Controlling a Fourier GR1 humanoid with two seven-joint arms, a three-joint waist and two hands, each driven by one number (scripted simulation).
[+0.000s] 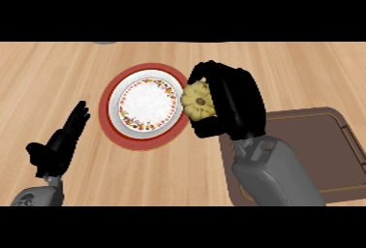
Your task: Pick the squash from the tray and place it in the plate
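Note:
A pale yellow scalloped squash [198, 100] is held in my right hand [232, 99], whose fingers and thumb curl round it at the plate's right rim. The plate [148, 102] is white with a floral ring and a red border, lying on the wooden counter left of centre. The brown tray [314, 145] sits at the right, partly hidden by my right forearm. My left hand [63, 140] rests open at the lower left, fingers straight and pointing up, away from the plate.
The wooden counter [64, 72] spreads all round the plate. A small grey object [104, 42] peeks in at the top edge.

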